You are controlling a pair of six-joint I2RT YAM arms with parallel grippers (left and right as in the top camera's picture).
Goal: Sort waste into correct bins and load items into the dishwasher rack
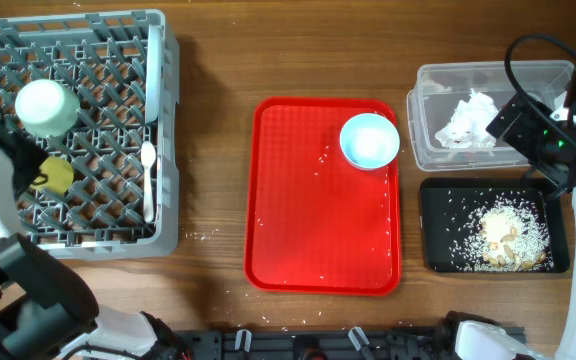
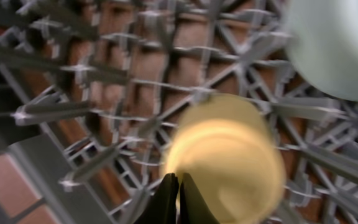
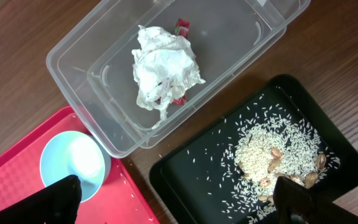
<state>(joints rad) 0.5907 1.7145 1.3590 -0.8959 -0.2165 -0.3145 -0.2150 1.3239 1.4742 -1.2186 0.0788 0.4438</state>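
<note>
The grey dishwasher rack [image 1: 118,60] stands at the far left. It holds an upturned pale bowl [image 1: 48,106], a white spoon [image 1: 148,182] and the small yellow cup [image 1: 58,176]. My left gripper [image 1: 40,180] is down in the rack, its jaws [image 2: 179,194] shut and empty just above the yellow cup. A pale blue bowl [image 1: 369,140] sits on the red tray [image 1: 318,220]. The clear tub [image 3: 104,93] holds the crumpled tissue [image 3: 163,68] and the red wrapper [image 3: 182,26]. The black tray [image 3: 197,174] holds rice and scraps [image 3: 272,155]. My right gripper [image 3: 182,202] hangs open and empty above the trays.
Loose rice grains lie on the red tray and on the wooden table [image 1: 218,235] beside the rack. The tub [image 1: 438,150] and black tray [image 1: 438,230] sit one behind the other at the right, close to the red tray's edge.
</note>
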